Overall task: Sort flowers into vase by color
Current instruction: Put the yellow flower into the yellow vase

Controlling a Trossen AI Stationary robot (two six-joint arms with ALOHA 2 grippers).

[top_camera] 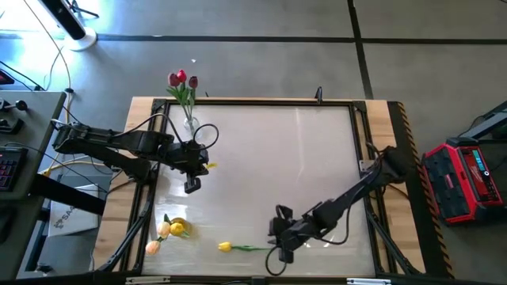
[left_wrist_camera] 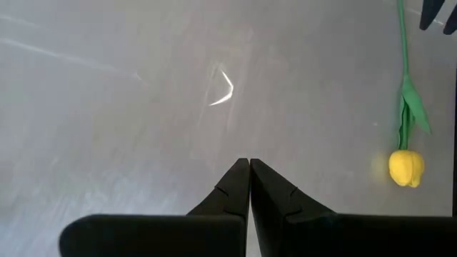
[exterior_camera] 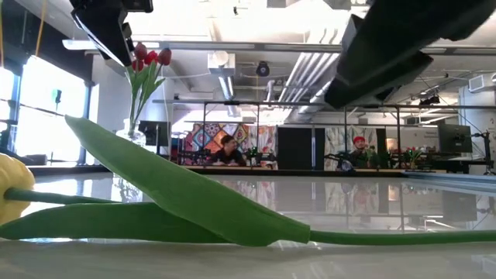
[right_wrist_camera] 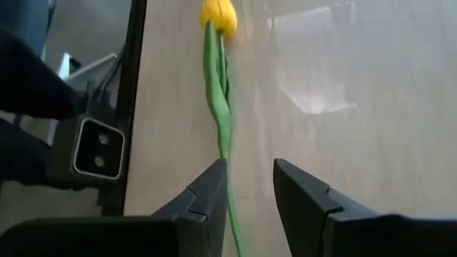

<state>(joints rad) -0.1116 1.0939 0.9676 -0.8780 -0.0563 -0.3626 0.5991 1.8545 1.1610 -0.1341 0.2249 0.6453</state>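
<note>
A yellow tulip lies flat on the table near the front edge, head point(top_camera: 226, 247) toward the left, stem point(right_wrist_camera: 223, 135) running right. My right gripper point(top_camera: 283, 252) hovers open over the stem's free end. In its wrist view the stem runs between the two fingers point(right_wrist_camera: 250, 182), and in the low view the gripper point(exterior_camera: 387, 54) hangs clear above the stem point(exterior_camera: 403, 236). Red and maroon tulips point(top_camera: 182, 79) stand in a clear vase point(top_camera: 190, 123) at the far left. My left gripper point(left_wrist_camera: 249, 164) is shut with nothing in it, above the table near that vase point(top_camera: 192, 186).
A cluster of yellow and cream flower heads point(top_camera: 170, 229) sits at the near left corner. The low camera's housing point(right_wrist_camera: 96, 150) stands at the front edge beside the tulip. A wooden frame point(top_camera: 396, 158) borders the table. Bare tabletop point(top_camera: 277, 166) spans the middle.
</note>
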